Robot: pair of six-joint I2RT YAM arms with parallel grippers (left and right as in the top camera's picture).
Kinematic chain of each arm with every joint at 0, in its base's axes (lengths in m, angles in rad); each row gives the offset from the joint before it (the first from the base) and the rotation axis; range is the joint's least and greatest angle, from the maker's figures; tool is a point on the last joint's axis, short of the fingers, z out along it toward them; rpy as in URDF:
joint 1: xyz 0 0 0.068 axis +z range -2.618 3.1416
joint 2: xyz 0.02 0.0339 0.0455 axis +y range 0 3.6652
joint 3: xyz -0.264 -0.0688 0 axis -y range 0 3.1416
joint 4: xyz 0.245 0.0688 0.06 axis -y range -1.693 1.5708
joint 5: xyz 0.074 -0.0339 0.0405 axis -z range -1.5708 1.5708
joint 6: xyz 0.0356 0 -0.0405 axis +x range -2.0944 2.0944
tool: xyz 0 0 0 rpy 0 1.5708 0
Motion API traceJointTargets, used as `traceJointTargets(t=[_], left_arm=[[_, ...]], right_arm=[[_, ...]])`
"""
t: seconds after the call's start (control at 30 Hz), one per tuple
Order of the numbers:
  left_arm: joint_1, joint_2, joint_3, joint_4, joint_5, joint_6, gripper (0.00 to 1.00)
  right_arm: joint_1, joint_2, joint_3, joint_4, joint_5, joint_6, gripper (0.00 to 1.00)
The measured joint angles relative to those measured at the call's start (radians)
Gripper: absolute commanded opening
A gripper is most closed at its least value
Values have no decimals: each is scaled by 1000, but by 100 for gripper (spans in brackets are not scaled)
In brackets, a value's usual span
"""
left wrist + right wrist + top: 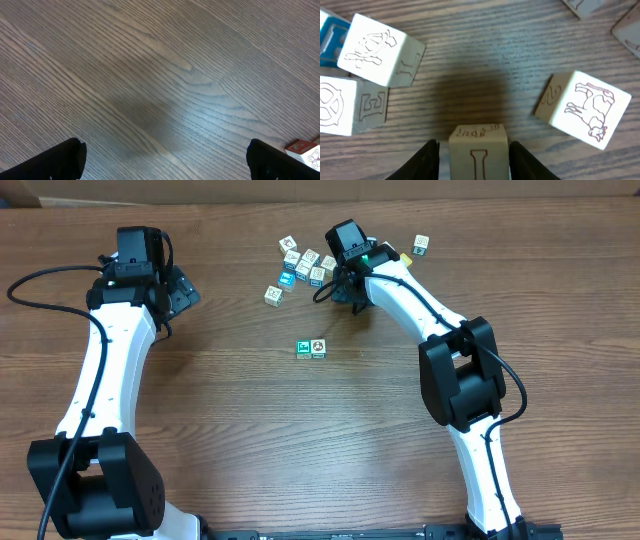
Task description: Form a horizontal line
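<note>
Overhead: your horizontal line (311, 348), two touching cubes, sits mid-table, loose cubes (305, 262) at its twelve o'clock. Left wrist: left gripper (165, 156) spread wide, idle. Right wrist: right gripper (474, 161) straddles the "I" cube (477, 145) (likely the next link); clamped or not, I cannot tell.

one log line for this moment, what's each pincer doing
left pincer open over wooden table | right pincer straddling cream wooden letter cube, grip unclear | green-and-white two-cube row apart

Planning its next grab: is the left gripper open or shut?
Open: the black left gripper has fingers far apart over the brown wooden table.
</note>
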State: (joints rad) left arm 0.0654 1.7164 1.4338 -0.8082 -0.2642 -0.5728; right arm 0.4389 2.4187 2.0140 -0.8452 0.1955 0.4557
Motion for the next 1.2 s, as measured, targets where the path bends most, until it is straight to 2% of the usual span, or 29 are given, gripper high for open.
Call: traceJointTargets(t=[0.3, 0.47, 0.5, 0.53, 0.57, 0.6, 0.67, 0.93, 1.2], left_arm=[[0, 0, 0, 0, 0, 0, 99], [0, 0, 0, 0, 0, 0, 100], [0, 0, 0, 0, 0, 0, 100], [0, 0, 0, 0, 0, 0, 100], [0, 0, 0, 0, 0, 0, 100], [0, 0, 0, 0, 0, 0, 100], [0, 0, 0, 0, 0, 0, 100], [0, 0, 0, 0, 0, 0, 100], [0, 0, 0, 0, 0, 0, 100]], right_arm=[[0, -8, 6, -42, 78, -12, 56], [1, -41, 38, -45, 100, -14, 54], [2, -55, 42, -45, 99, -14, 50], [2, -63, 46, -46, 97, -16, 41], [3, -71, 52, -48, 96, -20, 26], [4, -79, 58, -54, 90, -23, 17], [7, -88, 63, -63, 78, -23, 4], [14, -89, 42, -26, -5, -16, 4], [14, -90, -124, 129, -27, -16, 4]])
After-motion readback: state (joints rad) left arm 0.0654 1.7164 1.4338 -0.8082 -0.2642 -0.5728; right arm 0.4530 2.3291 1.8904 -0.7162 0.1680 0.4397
